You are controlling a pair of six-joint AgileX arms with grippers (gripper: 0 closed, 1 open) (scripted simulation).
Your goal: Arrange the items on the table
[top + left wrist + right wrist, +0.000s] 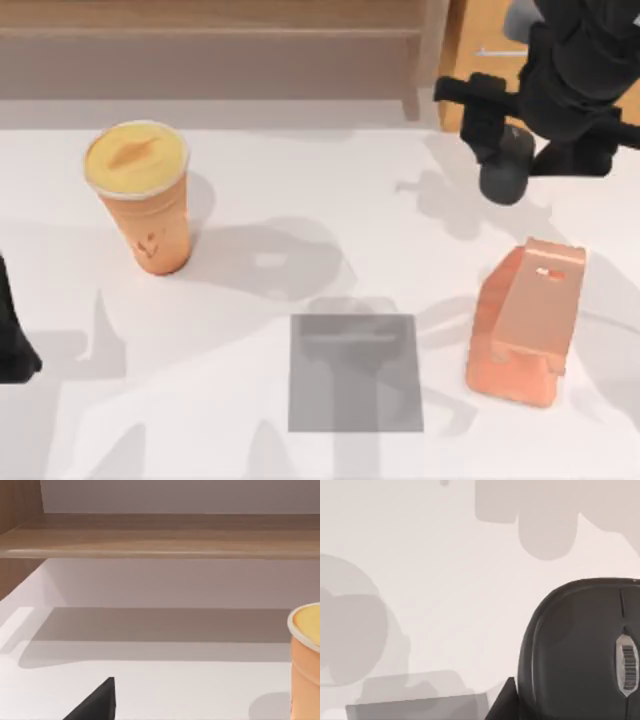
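A tall orange cup (140,200) with a yellow lid stands upright on the left of the white table (330,180); its rim also shows in the left wrist view (306,660). My right gripper (500,135) hangs over the table's far right, shut on a small black mouse (506,170). The mouse (580,650) is close up in the right wrist view, with one dark fingertip (504,704) beside it, and the pair casts a shadow on the table below. My left arm (14,345) stays parked at the left edge.
A flat grey mat (355,372) lies at the front centre. An orange phone stand (525,320) sits at the right, nearer the front than the mouse. A wooden cabinet (200,50) runs along the back edge, also in the left wrist view (160,535).
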